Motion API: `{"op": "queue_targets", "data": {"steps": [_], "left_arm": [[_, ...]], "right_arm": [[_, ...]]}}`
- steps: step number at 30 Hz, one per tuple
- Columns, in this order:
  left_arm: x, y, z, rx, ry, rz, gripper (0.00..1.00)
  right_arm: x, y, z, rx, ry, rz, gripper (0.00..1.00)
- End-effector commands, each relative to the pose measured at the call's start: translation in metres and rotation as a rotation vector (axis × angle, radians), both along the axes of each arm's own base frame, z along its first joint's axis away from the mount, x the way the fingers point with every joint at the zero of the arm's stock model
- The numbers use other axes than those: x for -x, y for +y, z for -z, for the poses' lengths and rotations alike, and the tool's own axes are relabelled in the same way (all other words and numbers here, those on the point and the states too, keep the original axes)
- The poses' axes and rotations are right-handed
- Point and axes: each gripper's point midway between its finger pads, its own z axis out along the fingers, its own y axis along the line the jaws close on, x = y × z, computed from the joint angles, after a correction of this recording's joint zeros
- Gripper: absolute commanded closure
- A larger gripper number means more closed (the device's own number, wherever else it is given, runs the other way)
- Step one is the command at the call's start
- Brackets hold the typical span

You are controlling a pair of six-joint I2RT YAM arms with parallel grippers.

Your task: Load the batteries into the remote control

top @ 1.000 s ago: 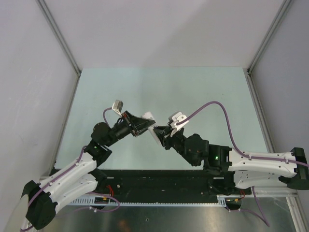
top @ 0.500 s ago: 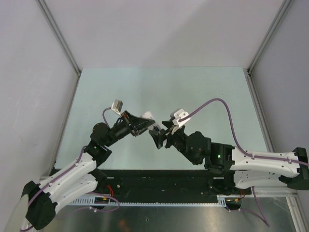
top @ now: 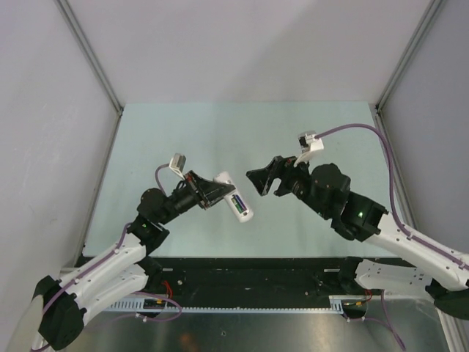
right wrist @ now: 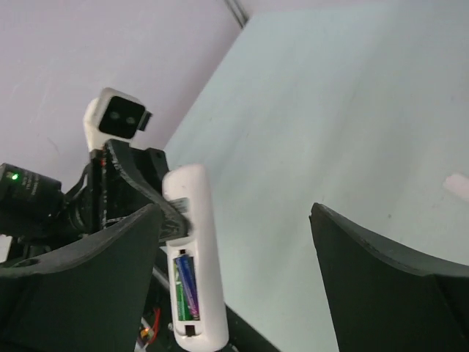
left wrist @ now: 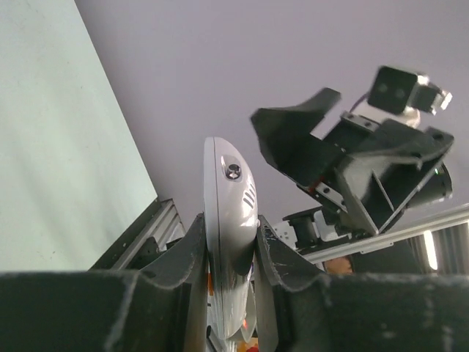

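- Now, nearest the arm bases: the left gripper is clamped on the remote control, which it holds up off the table.
- Top view: the remote sits at about 7 o'clock from the table centre. Its long axis runs from 11 to 5 o'clock and its free end points toward 5.
- Left wrist view: the remote is edge-on, with one finger pressed to each of its long sides.
- Recessed compartment on the back is uncovered and faces up. The batteries, purple and green, lie side by side inside it, near the free end.
- Further out: the right gripper hangs at about 2 o'clock from the remote, near it but not touching.
- Its jaws are spread wide with nothing between them. In the right wrist view both fingers frame the remote from a distance.
- Farthest: a small pale patch lies on the table, too blurred to identify.
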Motion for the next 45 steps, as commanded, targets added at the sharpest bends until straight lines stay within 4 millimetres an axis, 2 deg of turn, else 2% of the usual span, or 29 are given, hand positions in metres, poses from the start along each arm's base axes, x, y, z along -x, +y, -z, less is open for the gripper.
{"op": "queue_targets", "data": {"steps": [1, 5, 6, 11, 19, 27, 33, 45], "left_arm": [[0.005, 0.003, -0.007, -0.004, -0.103, 0.002, 1.0], [0.003, -0.001, -0.002, -0.034, -0.125, 0.01, 1.0], [0.002, -0.001, 0.001, -0.042, -0.122, 0.012, 1.0], [0.001, -0.003, 0.008, -0.062, -0.121, 0.018, 1.0], [-0.003, -0.003, 0.004, -0.064, -0.135, 0.01, 1.0], [-0.002, 0.002, -0.009, -0.039, -0.166, -0.014, 1.0], [0.002, 0.005, -0.018, -0.028, -0.205, -0.017, 1.0], [0.002, 0.008, -0.022, -0.024, -0.235, -0.036, 1.0]], "right_arm": [[0.024, 0.015, 0.015, -0.079, 0.242, -0.227, 0.11], [0.026, 0.026, 0.025, -0.124, 0.383, -0.324, 0.06], [0.023, 0.029, 0.033, -0.119, 0.423, -0.334, 0.06], [0.035, 0.04, 0.045, -0.126, 0.543, -0.456, 0.05], [0.04, 0.047, 0.052, -0.124, 0.595, -0.513, 0.07], [0.038, 0.048, 0.072, -0.115, 0.663, -0.501, 0.08], [0.035, 0.05, 0.074, -0.152, 0.682, -0.502, 0.08], [0.029, 0.059, 0.078, -0.222, 0.729, -0.494, 0.11]]}}
